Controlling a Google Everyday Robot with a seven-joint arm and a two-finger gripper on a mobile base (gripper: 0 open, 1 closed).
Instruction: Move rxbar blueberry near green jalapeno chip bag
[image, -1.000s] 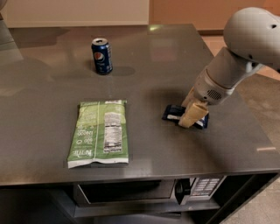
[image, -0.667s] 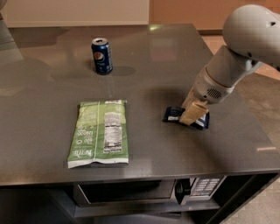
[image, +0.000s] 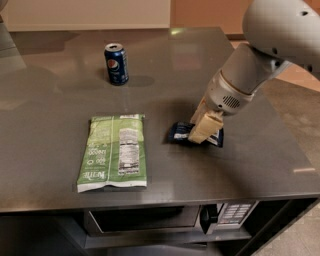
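The rxbar blueberry (image: 179, 132) is a small dark-blue wrapped bar lying right of the table's middle. My gripper (image: 202, 134) comes down from the upper right and is shut on the bar, with one cream finger (image: 206, 126) across its middle. The bar is at or just above the tabletop. The green jalapeno chip bag (image: 115, 152) lies flat to the left, label side up, less than half a bar's length from the bar's left end.
A blue Pepsi can (image: 116, 63) stands upright at the back left. The dark grey table (image: 250, 165) has its front edge close below the bag. A microwave (image: 150, 220) sits under the table. My white arm (image: 280, 30) fills the upper right.
My gripper and the bar have moved together to the left, closer to the chip bag. The bag and the can have not moved.
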